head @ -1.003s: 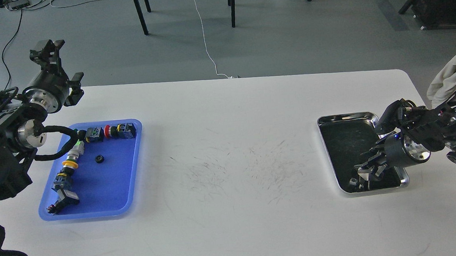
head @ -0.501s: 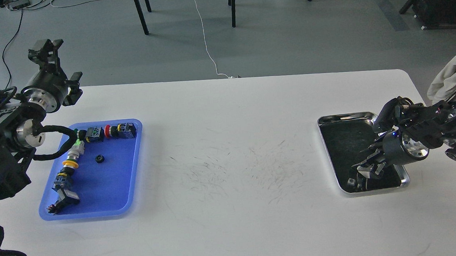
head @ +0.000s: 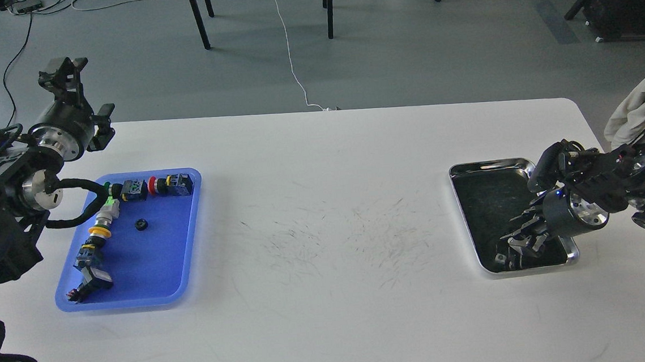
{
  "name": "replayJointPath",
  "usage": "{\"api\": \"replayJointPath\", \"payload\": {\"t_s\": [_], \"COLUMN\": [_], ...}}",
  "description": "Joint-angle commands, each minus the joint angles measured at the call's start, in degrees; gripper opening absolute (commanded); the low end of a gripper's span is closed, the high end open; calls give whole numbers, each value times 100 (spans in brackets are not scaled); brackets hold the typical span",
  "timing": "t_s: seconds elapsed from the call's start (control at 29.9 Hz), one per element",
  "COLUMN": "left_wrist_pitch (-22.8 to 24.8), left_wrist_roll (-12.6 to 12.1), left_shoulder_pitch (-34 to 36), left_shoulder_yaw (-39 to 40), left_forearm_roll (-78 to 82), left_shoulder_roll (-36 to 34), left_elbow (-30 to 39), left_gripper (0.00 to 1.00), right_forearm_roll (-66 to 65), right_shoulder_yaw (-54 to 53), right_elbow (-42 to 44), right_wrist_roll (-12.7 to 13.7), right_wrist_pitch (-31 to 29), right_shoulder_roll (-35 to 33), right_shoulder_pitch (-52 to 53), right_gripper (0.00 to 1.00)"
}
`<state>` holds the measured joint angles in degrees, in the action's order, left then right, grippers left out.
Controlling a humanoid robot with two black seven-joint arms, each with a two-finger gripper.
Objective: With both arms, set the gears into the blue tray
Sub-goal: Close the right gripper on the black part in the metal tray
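The blue tray [head: 153, 272] lies on the left of the white table. One small black gear [head: 141, 224] rests in its middle. My left gripper [head: 63, 71] is raised beyond the tray's far left corner, over the table's back edge; its two fingers are wide open. At the right, my right gripper [head: 512, 250] reaches down into the near end of the silver tray [head: 489, 165]. Its fingers look dark against the tray's dark inside, and whatever lies under them is hidden.
Several colourful push-button switches [head: 155, 186] line the blue tray's far and left sides. A pale cloth [head: 643, 104] hangs at the right edge. Chair legs and cables [head: 289, 52] are on the floor beyond the table [head: 332, 316].
My right gripper shifted slightly inside the silver tray's near end, first left, then back right. My left gripper drifted a little to the left.
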<state>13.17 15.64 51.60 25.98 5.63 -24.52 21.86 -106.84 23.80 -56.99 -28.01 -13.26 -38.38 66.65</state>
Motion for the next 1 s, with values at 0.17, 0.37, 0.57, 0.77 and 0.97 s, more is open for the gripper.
{"api": "replayJointPath", "payload": {"t_s": [0.17,0.37,0.57,0.77,0.97], "left_wrist_pitch": [10,10,10,19,98], "left_wrist_roll": [0,0,0,-34,-114], "left_shoulder_pitch": [-9,0,0,0,8], "left_shoulder_yaw": [-5,-5,-5,-5,56], "left_forearm_roll": [0,0,0,0,-44], "left_shoulder_roll": [9,0,-9,-44,-140], "left_elbow": [-77,-77,-77,-77,-60], "left_gripper": [99,99,99,99,99], "right_forearm_roll": [-3,-56,-65,-65,-47], "right_shoulder_yaw": [2,10,2,-42,-314], "right_elbow": [12,12,39,56,188], "right_wrist_roll": [1,1,1,1,1], "right_wrist_pitch": [-1,-1,25,314,736], "right_shoulder_roll": [6,6,-3,93,419], "right_shoulder_pitch": [15,15,119,462,656], "right_gripper": [22,7,2,1,1]}}
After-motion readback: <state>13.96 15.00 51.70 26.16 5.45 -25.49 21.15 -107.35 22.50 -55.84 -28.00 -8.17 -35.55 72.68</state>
